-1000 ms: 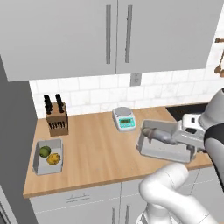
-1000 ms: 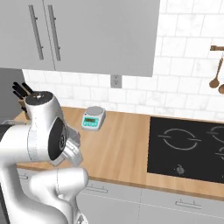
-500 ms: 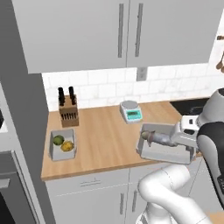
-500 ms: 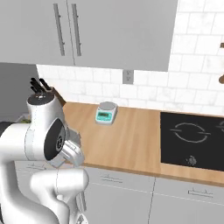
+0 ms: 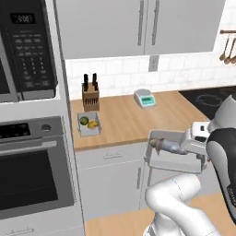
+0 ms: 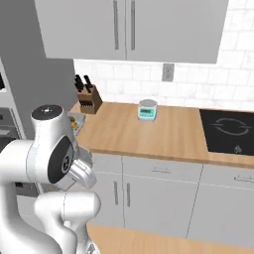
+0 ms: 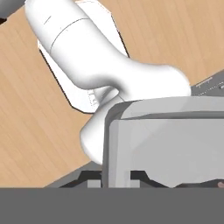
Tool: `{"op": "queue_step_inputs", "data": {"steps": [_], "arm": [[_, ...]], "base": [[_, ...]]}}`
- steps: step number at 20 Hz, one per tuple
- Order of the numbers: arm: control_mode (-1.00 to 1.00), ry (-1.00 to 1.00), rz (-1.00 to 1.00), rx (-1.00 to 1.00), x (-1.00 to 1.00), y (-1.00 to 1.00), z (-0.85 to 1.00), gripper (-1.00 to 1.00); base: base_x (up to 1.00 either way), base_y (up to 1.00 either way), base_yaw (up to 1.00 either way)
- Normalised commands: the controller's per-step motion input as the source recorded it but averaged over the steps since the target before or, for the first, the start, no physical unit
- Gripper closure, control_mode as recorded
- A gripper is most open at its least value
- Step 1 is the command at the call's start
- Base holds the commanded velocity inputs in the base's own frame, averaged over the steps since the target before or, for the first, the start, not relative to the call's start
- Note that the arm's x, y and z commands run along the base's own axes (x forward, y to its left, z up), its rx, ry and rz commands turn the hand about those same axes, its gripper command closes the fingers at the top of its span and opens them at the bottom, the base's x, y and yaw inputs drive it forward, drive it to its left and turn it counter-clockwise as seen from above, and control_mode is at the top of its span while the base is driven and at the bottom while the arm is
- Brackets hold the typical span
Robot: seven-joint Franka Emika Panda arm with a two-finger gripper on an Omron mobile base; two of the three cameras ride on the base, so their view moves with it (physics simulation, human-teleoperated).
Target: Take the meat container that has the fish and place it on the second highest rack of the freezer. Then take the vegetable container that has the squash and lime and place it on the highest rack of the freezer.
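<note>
The meat container, a grey tray, hangs in the air in front of the counter's edge. The silver-grey fish lies in it. My gripper is shut on the tray's right rim, and the hand view looks along the tray's grey wall. The vegetable container stands on the counter's left end by the knife block, with the dark green lime and the yellow squash inside. A corner of that container peeks out behind my arm in the right base view. The freezer is out of view.
A wall oven with a microwave above it fills the left. On the wooden counter stand a knife block and a small scale. A black cooktop lies to the right. Cabinet doors sit under the counter.
The whole picture has shifted: the base has driven back from the counter and leftward, bringing the oven into view. The tray with the fish stays in my gripper.
</note>
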Motion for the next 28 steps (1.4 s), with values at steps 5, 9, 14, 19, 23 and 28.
{"op": "queue_step_inputs", "data": {"steps": [5,9,14,19,23,28], "arm": [[1.0,0.0,0.0,0.0,0.0,0.0,0.0,1.0],[1.0,0.0,0.0,0.0,0.0,0.0,0.0,1.0],[1.0,0.0,0.0,0.0,0.0,0.0,0.0,1.0],[1.0,0.0,0.0,0.0,0.0,0.0,0.0,1.0],[1.0,0.0,0.0,0.0,0.0,0.0,0.0,1.0],[1.0,0.0,0.0,0.0,0.0,0.0,0.0,1.0]], "base": [[-0.57,0.99,-0.17],[-0.55,1.0,-0.23],[-0.54,1.0,-0.33],[-0.46,1.0,-0.35],[-0.47,1.0,-0.23],[-0.44,1.0,-0.07]]}}
